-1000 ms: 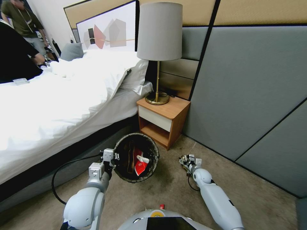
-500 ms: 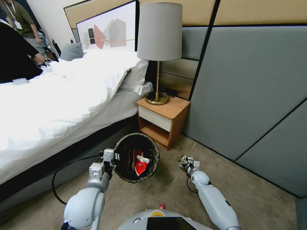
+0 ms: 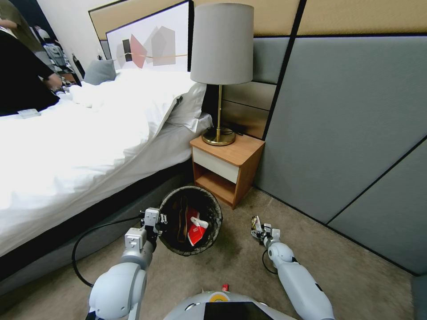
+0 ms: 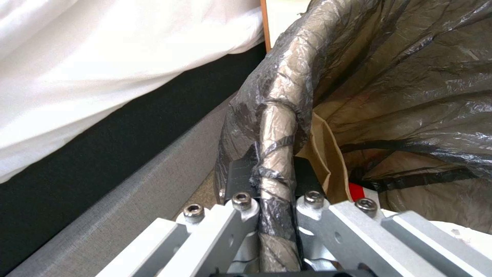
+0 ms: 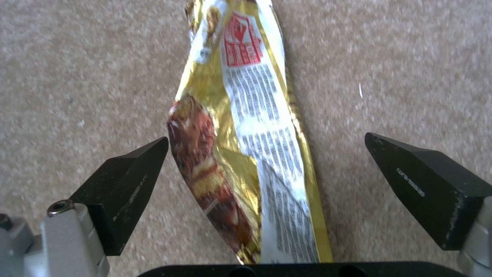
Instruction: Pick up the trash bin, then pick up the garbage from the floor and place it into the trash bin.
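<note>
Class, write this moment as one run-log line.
left gripper: shut on bin rim | right gripper: open, astride wrapper on carpet | bin: holds red packet, brown bag

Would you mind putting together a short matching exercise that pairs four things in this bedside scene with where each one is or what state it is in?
Things:
1. trash bin
2. yellow snack wrapper
3. lamp
4. red-and-white packet

Places or states:
A. standing on the wooden nightstand
B. lying on the carpet between open fingers of the right gripper
C. inside the bin, on the dark liner
D. rim clamped by the left gripper

Pairs: 1-D, 2-B, 3-A, 4-C
</note>
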Robot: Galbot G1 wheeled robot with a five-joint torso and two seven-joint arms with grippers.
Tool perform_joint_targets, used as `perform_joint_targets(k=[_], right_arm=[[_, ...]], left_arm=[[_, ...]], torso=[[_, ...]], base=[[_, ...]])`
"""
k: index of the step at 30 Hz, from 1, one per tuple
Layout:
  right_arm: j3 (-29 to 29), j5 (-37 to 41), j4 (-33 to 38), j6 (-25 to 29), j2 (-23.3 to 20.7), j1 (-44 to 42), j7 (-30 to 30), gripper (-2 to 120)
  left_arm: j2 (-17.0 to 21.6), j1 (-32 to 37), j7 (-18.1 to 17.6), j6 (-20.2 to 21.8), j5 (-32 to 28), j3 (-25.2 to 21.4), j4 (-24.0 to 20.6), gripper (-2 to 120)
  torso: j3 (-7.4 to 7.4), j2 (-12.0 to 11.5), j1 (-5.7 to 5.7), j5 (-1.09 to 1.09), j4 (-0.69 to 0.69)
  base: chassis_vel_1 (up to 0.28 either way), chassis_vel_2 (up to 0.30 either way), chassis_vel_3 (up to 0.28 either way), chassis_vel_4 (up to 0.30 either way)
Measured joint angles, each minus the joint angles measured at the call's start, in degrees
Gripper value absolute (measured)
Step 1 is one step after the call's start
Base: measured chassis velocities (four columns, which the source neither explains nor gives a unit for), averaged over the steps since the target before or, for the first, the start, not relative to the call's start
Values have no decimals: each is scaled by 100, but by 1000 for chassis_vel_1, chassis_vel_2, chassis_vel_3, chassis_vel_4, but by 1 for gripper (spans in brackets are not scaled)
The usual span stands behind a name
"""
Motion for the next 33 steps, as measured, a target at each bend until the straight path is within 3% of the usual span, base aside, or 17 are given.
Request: perform_joint_targets(k=[5, 6, 9, 15, 19, 21, 23, 24, 27, 28, 33], right_arm=[[1, 0, -2, 32, 15, -19, -13, 90], [1, 0, -3, 42, 21, -35, -27, 82], [1, 0, -3, 51, 23, -59, -47, 76], [33, -4, 4, 87, 20, -109, -74, 48], [59, -5, 3, 99, 24, -129, -78, 40], [109, -6, 3, 113, 27, -167, -80, 27], [119, -5, 3, 116, 26, -173, -81, 25], [147, -5, 3, 131, 19, -187, -84, 18], [168, -5, -3, 147, 15, -197, -87, 11], [191, -5, -6, 163, 15, -217, -91, 2], [243, -58, 60, 210, 50, -238, -82, 0]], left_arm=[[-30, 33, 10, -15, 66, 33, -10, 1], [-41, 51, 16, -24, 93, 49, -19, 1], [-50, 66, 20, -31, 113, 55, -30, 1], [-58, 107, 30, -41, 151, 62, -87, 1], [-59, 107, 33, -42, 159, 70, -93, 1], [-60, 96, 37, -44, 171, 89, -93, 1], [-60, 94, 38, -44, 172, 94, -93, 1], [-60, 91, 41, -44, 173, 102, -93, 1], [-60, 90, 43, -44, 175, 105, -93, 1], [-55, 90, 45, -45, 175, 105, -93, 1], [-20, 76, 52, -44, 165, 89, -109, 1]], torso=[[0, 0, 0, 0, 0], [0, 0, 0, 0, 0], [0, 0, 0, 0, 0], [0, 0, 0, 0, 0], [0, 0, 0, 0, 0], [0, 0, 0, 0, 0], [0, 0, 0, 0, 0], [0, 0, 0, 0, 0], [0, 0, 0, -1, 0], [0, 0, 0, 0, 0], [0, 0, 0, 1, 0]], base=[[0, 0, 0, 0], [0, 0, 0, 0], [0, 0, 0, 0], [0, 0, 0, 0], [0, 0, 0, 0], [0, 0, 0, 0], [0, 0, 0, 0], [0, 0, 0, 0], [0, 0, 0, 0], [0, 0, 0, 0], [0, 0, 0, 0]])
